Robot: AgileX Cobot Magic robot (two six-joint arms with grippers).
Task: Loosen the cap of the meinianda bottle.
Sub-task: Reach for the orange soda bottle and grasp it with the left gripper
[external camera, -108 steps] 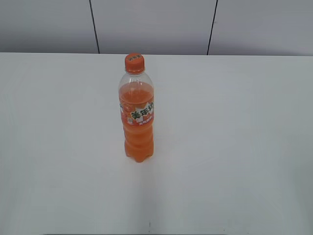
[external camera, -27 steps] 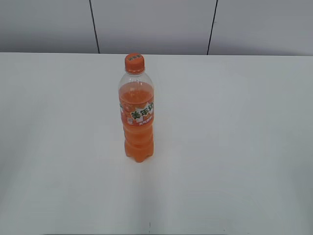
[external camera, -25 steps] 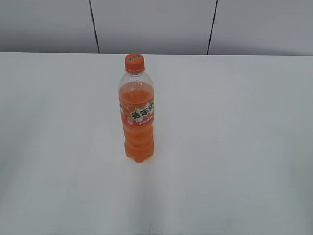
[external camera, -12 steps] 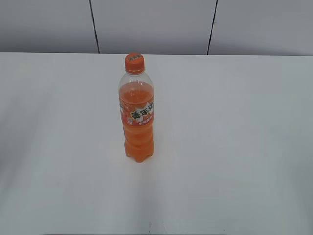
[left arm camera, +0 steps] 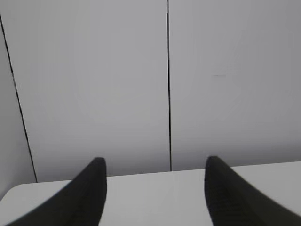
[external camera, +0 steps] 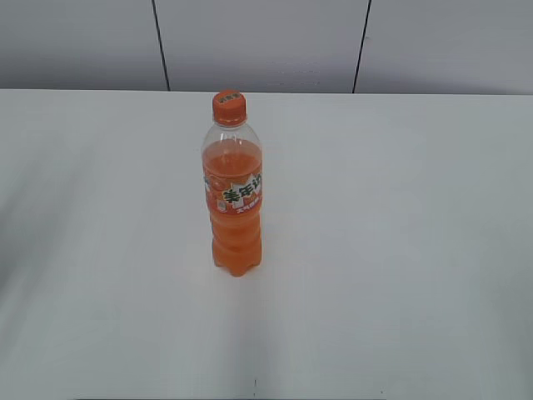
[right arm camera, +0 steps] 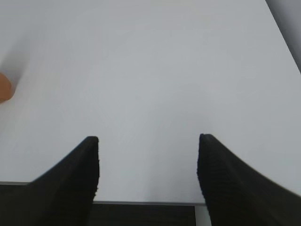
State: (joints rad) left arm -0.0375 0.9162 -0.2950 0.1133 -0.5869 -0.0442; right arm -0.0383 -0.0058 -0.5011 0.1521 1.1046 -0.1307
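The meinianda bottle (external camera: 234, 196) stands upright on the white table (external camera: 400, 250), a little left of the middle, filled with orange drink. Its orange cap (external camera: 228, 107) sits on the neck. Neither arm shows in the exterior view. In the left wrist view my left gripper (left arm camera: 154, 165) is open with nothing between its dark fingers, facing the grey wall over the table's far edge. My right gripper (right arm camera: 148, 141) is open and empty above the table's near edge. An orange sliver of the bottle (right arm camera: 3, 87) shows at the left edge of the right wrist view.
A grey panelled wall (external camera: 266, 42) with dark vertical seams rises behind the table. The white tabletop (right arm camera: 150, 70) spreads ahead of the right gripper, and its front edge (right arm camera: 146, 203) lies just under the fingers.
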